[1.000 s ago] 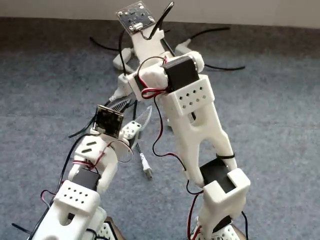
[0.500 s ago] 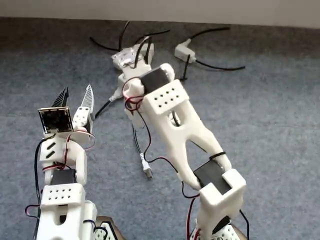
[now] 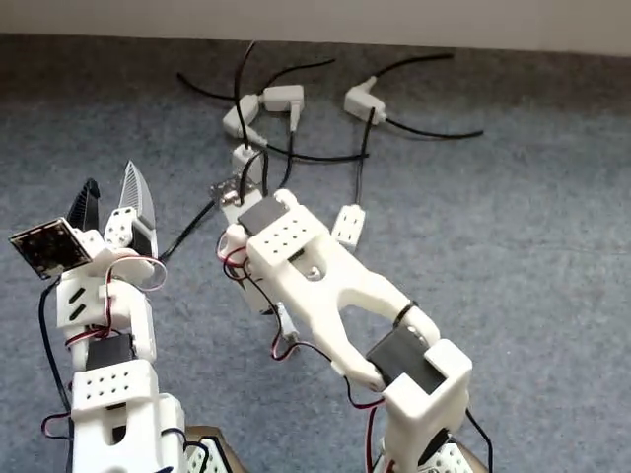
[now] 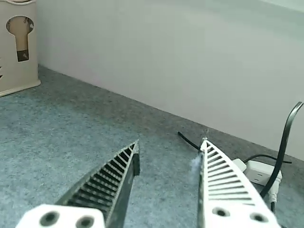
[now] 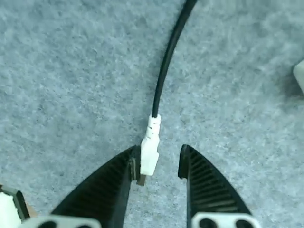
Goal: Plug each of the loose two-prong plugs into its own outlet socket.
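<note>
Right wrist view: spread right gripper (image 5: 161,151) newly astride plug (image 5: 150,147); left gripper (image 4: 170,141) spread.

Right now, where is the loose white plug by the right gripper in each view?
High view: white plug low centre, beside the right arm.
Right wrist view: centre, inside the open right gripper.
Left wrist view: faces the wall instead.
Shared landmark: grey carpet.

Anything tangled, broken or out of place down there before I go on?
Nothing looks broken. The black cords cross one another among the far white sockets, a mild tangle. The white plug lies on the carpet between the open fingers of the right hand.
</note>
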You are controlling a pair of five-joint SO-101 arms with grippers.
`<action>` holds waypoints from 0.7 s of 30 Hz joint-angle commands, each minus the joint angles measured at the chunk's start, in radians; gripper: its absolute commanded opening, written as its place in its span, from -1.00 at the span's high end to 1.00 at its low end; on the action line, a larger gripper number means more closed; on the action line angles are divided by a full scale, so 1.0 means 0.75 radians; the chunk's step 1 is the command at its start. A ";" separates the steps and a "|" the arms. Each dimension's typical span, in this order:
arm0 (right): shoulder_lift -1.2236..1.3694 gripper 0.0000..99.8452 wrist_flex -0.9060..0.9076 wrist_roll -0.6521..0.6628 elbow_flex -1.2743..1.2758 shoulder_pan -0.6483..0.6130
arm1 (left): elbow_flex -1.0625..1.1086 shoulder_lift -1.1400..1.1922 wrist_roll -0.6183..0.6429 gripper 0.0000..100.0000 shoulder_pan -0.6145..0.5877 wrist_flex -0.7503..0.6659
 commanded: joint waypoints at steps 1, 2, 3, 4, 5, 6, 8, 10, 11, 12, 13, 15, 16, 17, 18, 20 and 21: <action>-0.015 0.72 -0.126 -0.018 0.083 -0.011 | -0.032 0.003 0.012 0.59 0.001 -0.027; -0.017 0.72 -0.144 -0.018 0.103 -0.015 | -0.030 0.003 0.012 0.59 0.003 -0.027; -0.028 0.72 -0.161 -0.016 0.126 -0.015 | -0.030 0.003 0.012 0.59 0.015 -0.027; -0.050 0.72 -0.177 -0.016 0.146 -0.015 | -0.030 0.003 0.012 0.59 0.021 -0.029; -0.083 0.72 -0.197 -0.016 0.173 -0.013 | -0.028 0.003 0.012 0.59 0.021 -0.029; -0.122 0.72 -0.224 -0.014 0.206 -0.011 | -0.028 0.003 0.012 0.59 0.021 -0.029; -0.202 0.72 -0.294 -0.012 0.294 -0.011 | -0.028 0.003 0.012 0.59 0.021 -0.029; -0.271 0.72 -0.379 -0.010 0.402 -0.013 | -0.028 0.003 0.012 0.59 0.021 -0.029; -0.294 0.72 -0.425 -0.010 0.453 -0.013 | -0.028 0.003 0.012 0.59 0.021 -0.029; -0.306 0.72 -0.467 -0.010 0.496 -0.013 | -0.028 0.003 0.012 0.59 0.021 -0.029; -0.308 0.72 -0.500 -0.010 0.531 -0.013 | -0.028 0.003 0.012 0.59 0.021 -0.029; -0.298 0.72 -0.539 -0.010 0.568 -0.013 | -0.026 0.003 0.012 0.59 0.021 -0.027; -0.287 0.72 -0.543 -0.010 0.570 -0.015 | -0.026 0.003 0.012 0.59 0.021 -0.025; -0.275 0.72 -0.543 -0.010 0.568 -0.015 | -0.026 0.003 0.012 0.59 0.021 -0.023; -0.265 0.72 -0.543 -0.010 0.568 -0.015 | -0.026 0.003 0.012 0.59 0.021 -0.023; -0.249 0.72 -0.543 -0.010 0.568 -0.015 | -0.026 0.003 0.012 0.59 0.021 -0.020; -0.242 0.72 -0.545 -0.010 0.568 -0.015 | -0.026 0.003 0.012 0.59 0.021 -0.020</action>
